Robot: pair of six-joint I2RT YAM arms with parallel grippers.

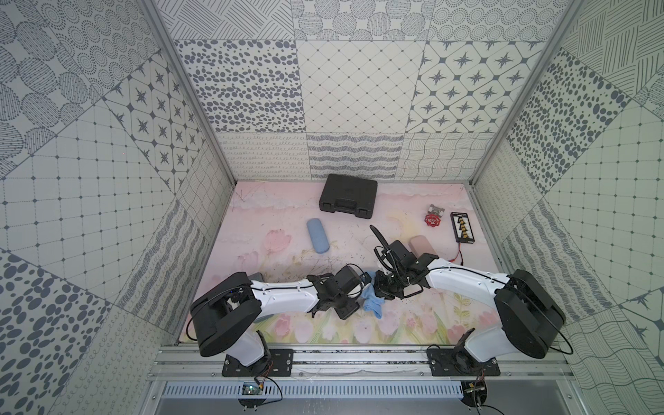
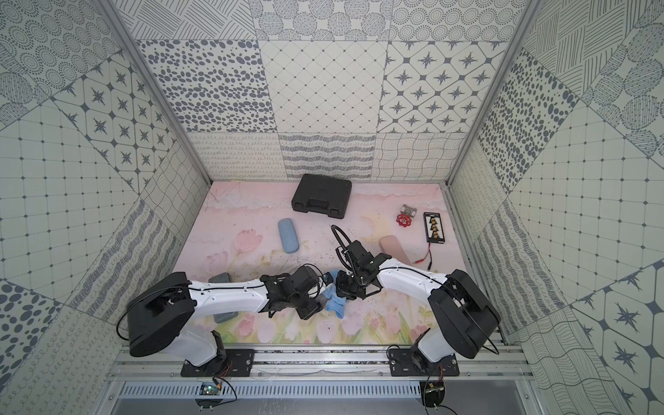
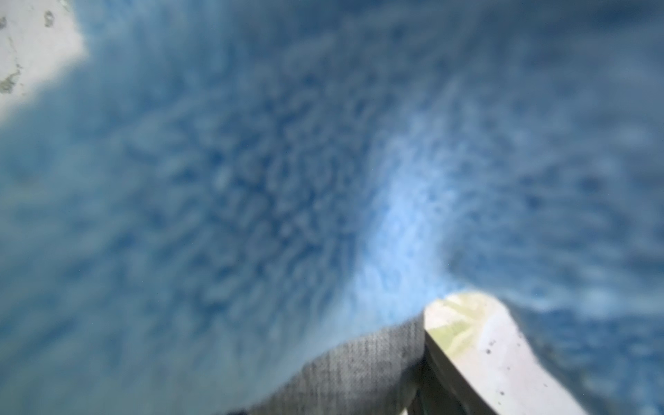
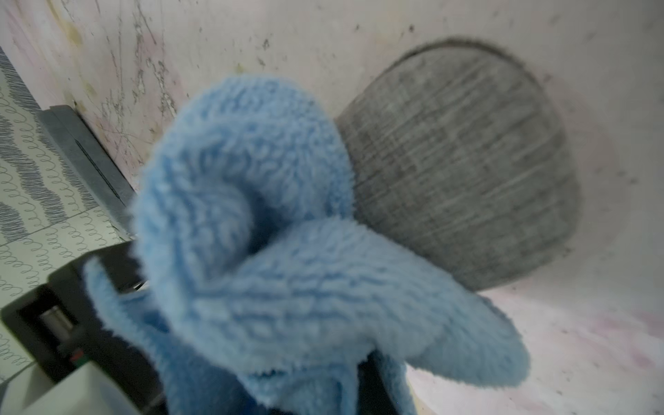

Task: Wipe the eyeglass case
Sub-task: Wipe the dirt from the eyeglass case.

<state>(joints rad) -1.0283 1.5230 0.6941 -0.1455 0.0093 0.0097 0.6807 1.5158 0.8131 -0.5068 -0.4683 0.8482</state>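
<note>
Hanging between the two wrists at the front centre of the counter [image 1: 273,215]: one fluffy blue cloth [image 1: 372,305], bunched.

- Right jaws: together, clamped on the cloth, which fills the near field of the right wrist view [image 4: 269,233].
- Left jaws: pressed up to the same cloth from the opposite side. The cloth blankets the left wrist view [image 3: 251,179], but they are gripping the grey eyeglass case.
- Grey eyeglass case [image 4: 467,161]: woven cover, held in the left jaws against the cloth. Another grey case is lying on the counter under the left arm [image 1: 284,294], with an end showing on either side of the forearm [image 2: 220,278]. It lies straight ahead of the right jaws, beyond the cloth, toward the robot's left. Its long axis runs roughly front to back, across the forearm. The held one is the nearest case and the likeliest target, and the left arm covers it.
- Blue eyeglass case [image 1: 317,236]: further back, left of centre, well apart from both jaws. Its long axis runs near front-to-back, slightly tilted, and the left arm is nearer.
- Pink eyeglass case [image 1: 420,244]: just behind the right arm [image 1: 463,284], partly hidden.
- The task does not say which case is meant.
- Writing: none legible. The black tool case [image 1: 347,196] and red valve wheel [image 1: 432,220] show no mark, and the print on the black connector board [image 1: 463,228] is too small to read.
</note>
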